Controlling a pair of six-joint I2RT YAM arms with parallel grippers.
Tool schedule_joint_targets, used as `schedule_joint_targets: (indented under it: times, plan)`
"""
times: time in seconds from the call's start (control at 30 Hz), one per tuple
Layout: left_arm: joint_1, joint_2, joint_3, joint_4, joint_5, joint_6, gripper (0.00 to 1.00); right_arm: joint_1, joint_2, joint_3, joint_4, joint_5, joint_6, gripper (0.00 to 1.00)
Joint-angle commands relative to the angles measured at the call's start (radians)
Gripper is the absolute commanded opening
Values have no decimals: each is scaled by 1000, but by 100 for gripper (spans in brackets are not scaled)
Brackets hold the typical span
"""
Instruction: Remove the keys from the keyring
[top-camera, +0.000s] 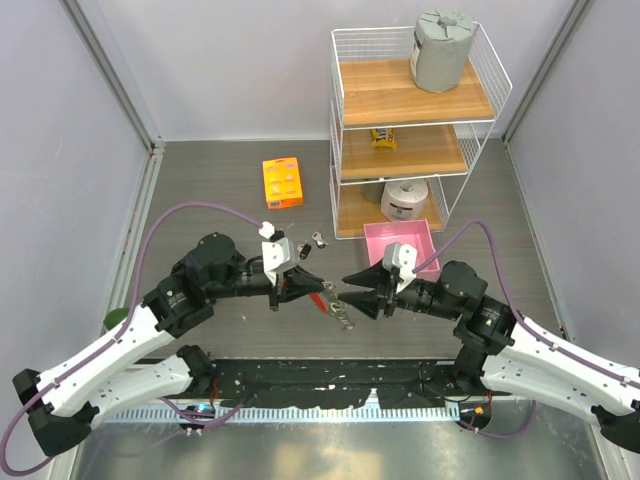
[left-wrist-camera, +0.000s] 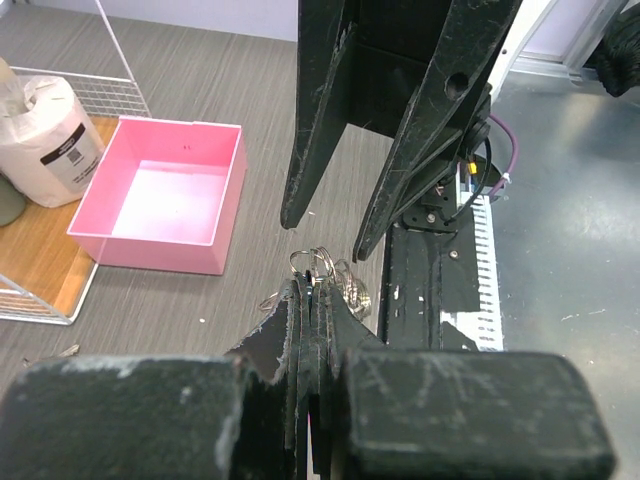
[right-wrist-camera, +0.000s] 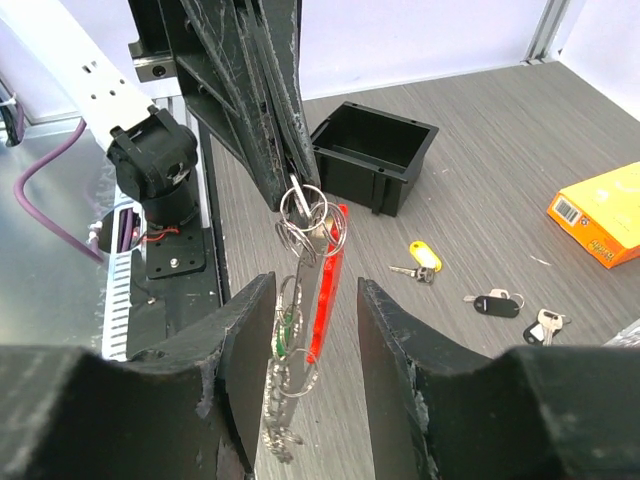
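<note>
Left end effector (right-wrist-camera: 289, 182) grips keyring (right-wrist-camera: 304, 214), lowest keys (right-wrist-camera: 284, 435) in view.

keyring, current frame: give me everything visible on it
The keyring is a cluster of thin silvery wire rings, pinched at the top by the shut left hand and hanging clear of the table. From it dangle a bright red strap, a short silvery chain and attached silvery keys, with a green tag among them. The open right hand flanks the hanging bundle; no contact is visible.
</note>
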Motion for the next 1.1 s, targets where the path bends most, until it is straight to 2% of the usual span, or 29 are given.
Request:
schedule_joint_targets:
  times: [0.0,0.2,0.4,0.9,1.07]
  plan:
    - [-3,-24,19,83,36,-2,0,2,-19,-16,112,-6,-47,44]
    - [-3,-21,19,80,55,-37,0,2,-25,-45,185,-52,-67,42]
    - [-3,-21,22,85,59,-42,0,2,1,-28,186,-121,-72,30]
    - [-4,-12,22,100,87,-68,0,2,27,-8,189,-170,-63,25]
    - [-4,-15,15,111,96,-80,0,2,34,-8,193,-165,-57,27]
